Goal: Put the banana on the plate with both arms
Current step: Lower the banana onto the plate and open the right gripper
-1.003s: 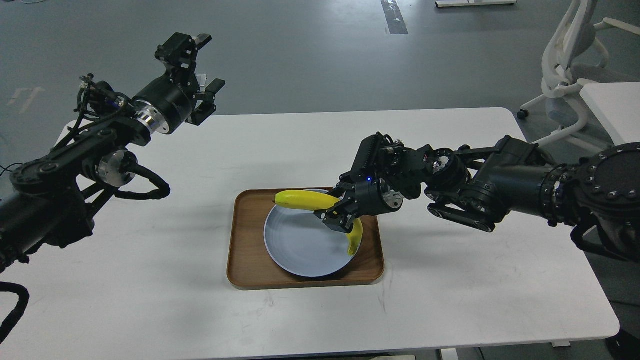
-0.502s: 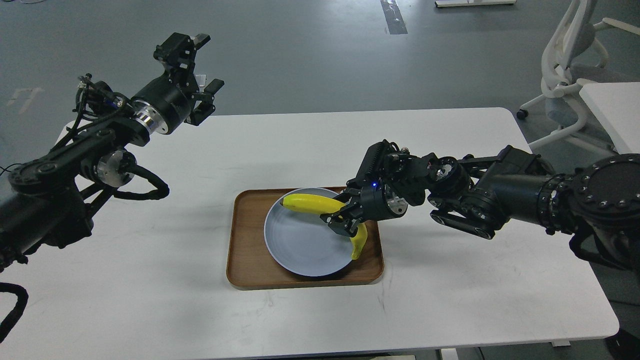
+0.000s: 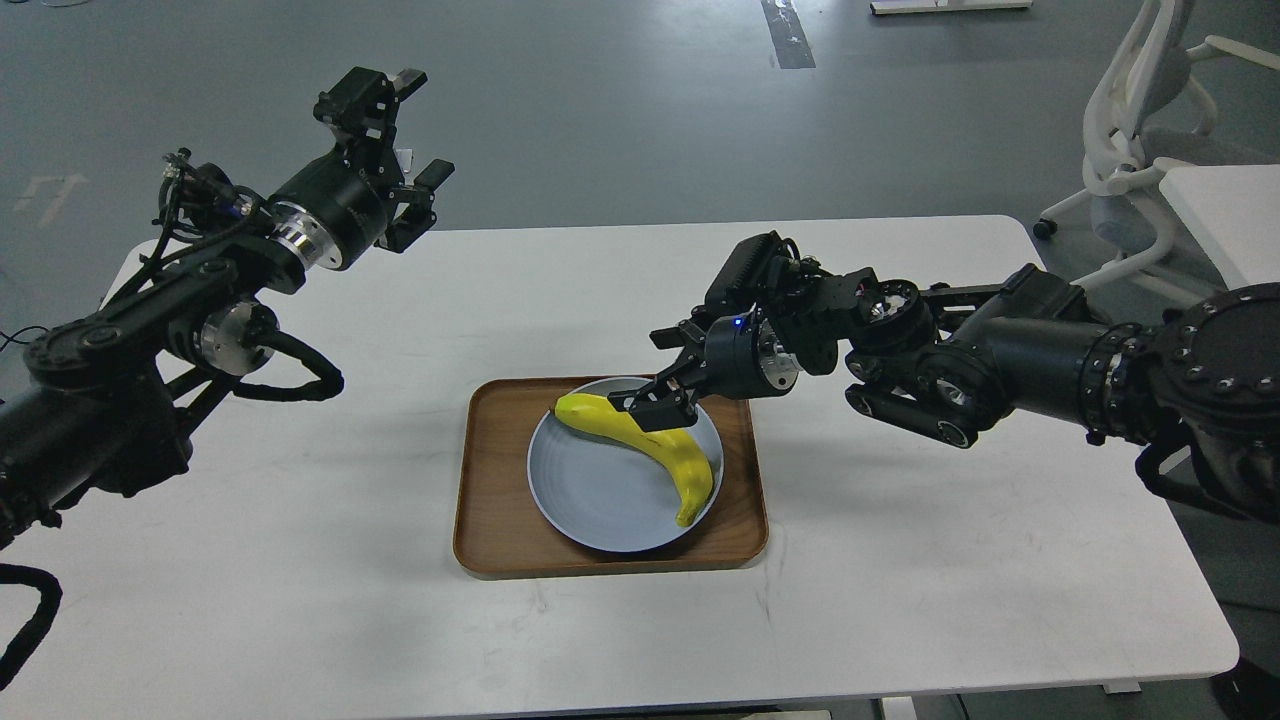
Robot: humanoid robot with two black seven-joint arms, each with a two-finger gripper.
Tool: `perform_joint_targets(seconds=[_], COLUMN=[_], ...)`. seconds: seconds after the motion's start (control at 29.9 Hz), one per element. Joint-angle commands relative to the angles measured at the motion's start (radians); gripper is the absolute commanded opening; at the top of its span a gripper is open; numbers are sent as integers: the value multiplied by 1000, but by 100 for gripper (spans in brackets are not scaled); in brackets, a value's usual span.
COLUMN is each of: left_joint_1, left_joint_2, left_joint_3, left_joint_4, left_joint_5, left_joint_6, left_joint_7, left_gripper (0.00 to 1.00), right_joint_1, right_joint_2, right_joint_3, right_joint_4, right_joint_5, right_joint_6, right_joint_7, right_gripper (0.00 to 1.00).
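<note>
The yellow banana (image 3: 672,462) lies on the pale blue plate (image 3: 585,490), running from the plate's back left to its right rim. The plate sits in a brown wooden tray (image 3: 495,510). My right gripper (image 3: 648,375) hangs just above the banana's back part with its jaws spread; the lower finger (image 3: 660,412) is close over the banana, and contact cannot be told. My left gripper (image 3: 425,125) is open and empty, raised high over the table's far left corner, far from the plate.
The white table (image 3: 300,560) carries only the tray. A white office chair (image 3: 1140,150) and a second white tabletop (image 3: 1225,215) stand beyond the table's far right corner.
My right gripper lowered the banana onto the plate, opened, and rose slightly up and left. The banana now rests flat on the plate. The left arm barely moved.
</note>
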Motion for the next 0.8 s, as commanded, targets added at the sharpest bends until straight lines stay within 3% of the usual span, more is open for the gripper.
perform_joint_targets(seconds=[0.0,0.23,0.4,0.6,0.77], left_joint_1=[0,4,65,139,150], left_joint_2=[-2,-5,10,15,10], left_joint_3=[-1,-18,-41,-70,-89], left_joint_4=[0,0,0,0,0], left_joint_5=[0,-18,-109,-127,-127], left_joint_6=[-1,-12,-110,-144,-144], left_joint_7=[1,-2,7,4,8], left_gripper=[98,98,98,98,98], right_joint_1=[-5,-17,-51,-205,-267], right_joint_2=[-71,-182,-283,-328,-326], right_joint_3=[112,232,382,652,711], right_joint_4=[-2,16,70,125,127], right_joint_5=[115,878,1368,1530,1530], right_joint_6=[13,125,199,191,184], right_joint_7=[0,-49,-117,-226,-243], right_gripper=[97,97,97,97,99])
